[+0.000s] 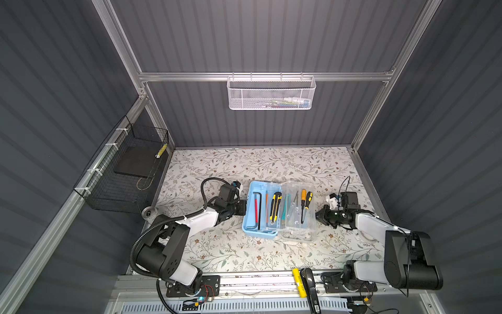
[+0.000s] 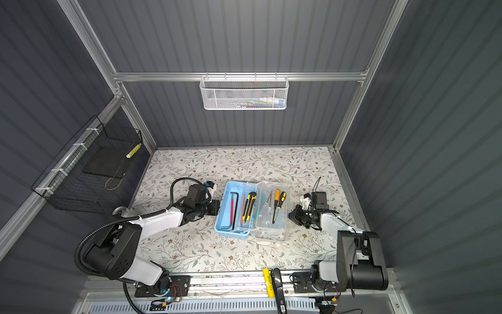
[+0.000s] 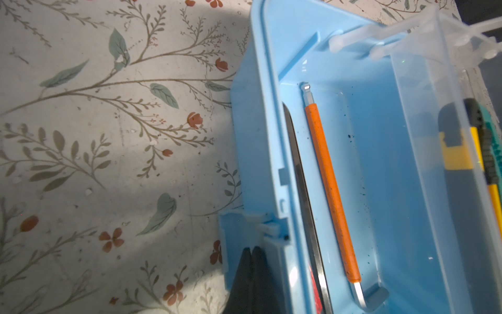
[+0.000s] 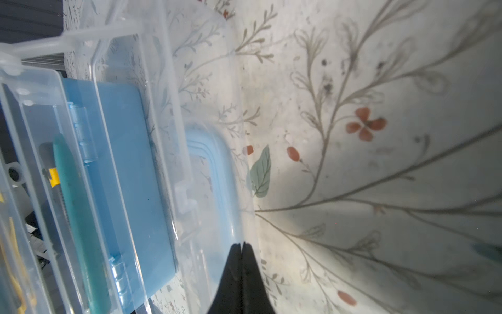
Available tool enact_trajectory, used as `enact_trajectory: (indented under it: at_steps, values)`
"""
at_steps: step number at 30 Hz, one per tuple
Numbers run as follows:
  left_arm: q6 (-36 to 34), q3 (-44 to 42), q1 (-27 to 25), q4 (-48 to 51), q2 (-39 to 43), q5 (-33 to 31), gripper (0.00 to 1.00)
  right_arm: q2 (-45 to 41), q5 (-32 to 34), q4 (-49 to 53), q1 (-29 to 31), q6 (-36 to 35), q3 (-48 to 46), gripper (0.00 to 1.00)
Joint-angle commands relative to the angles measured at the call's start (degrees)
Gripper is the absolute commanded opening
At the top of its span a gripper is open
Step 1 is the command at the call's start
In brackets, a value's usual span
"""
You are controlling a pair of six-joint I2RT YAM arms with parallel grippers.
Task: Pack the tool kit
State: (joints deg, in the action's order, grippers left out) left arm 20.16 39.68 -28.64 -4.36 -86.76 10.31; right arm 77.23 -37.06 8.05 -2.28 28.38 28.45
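The tool kit lies open mid-table in both top views: its light blue base (image 1: 258, 234) (image 2: 231, 233) on the left, its clear lid (image 1: 298, 233) (image 2: 271, 233) folded out to the right. Hex keys (image 1: 257, 209), a yellow-black utility knife (image 1: 275, 208) and screwdrivers (image 1: 305, 204) lie inside. My left gripper (image 1: 243, 208) (image 3: 251, 248) is shut and empty, its tips against the base's outer left wall by the blue latch (image 3: 233, 236). My right gripper (image 1: 317, 216) (image 4: 241, 244) is shut and empty at the lid's right edge, near the blue handle (image 4: 214, 174).
A white mesh basket (image 1: 271, 93) hangs on the back wall. A black wire basket (image 1: 127, 174) is fixed to the left wall. A yellow cylinder (image 1: 297, 282) and a black tool (image 1: 311, 288) lie on the front rail. A round metal fitting (image 1: 149, 212) sits at the table's left edge.
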Motion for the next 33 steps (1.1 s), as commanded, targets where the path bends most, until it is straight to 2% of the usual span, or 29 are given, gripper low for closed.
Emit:
enact_trajectory:
  at_steps: [1,4,11,21,33]
  values:
    - [1.23,-0.31,-0.68,-2.9,-0.29,4.52,0.0,0.11,-12.05,-6.4,0.79,1.46,-0.78,0.02]
    - [1.46,-0.13,-1.34,-3.37,-0.61,4.88,0.0,-0.05,-17.2,-9.49,0.75,2.77,-1.46,0.01]
    - [1.72,-0.26,-1.9,-3.38,-0.22,4.73,0.0,-2.95,-20.71,-9.8,0.7,3.95,-1.75,0.01]
    - [1.26,-0.66,-1.86,-1.97,1.21,3.59,0.0,-11.16,-20.93,-5.33,0.61,5.46,-0.63,0.01]
    - [2.02,-1.54,-1.91,-3.57,1.51,4.83,0.0,-18.24,-18.77,4.03,0.69,3.17,2.47,0.02]
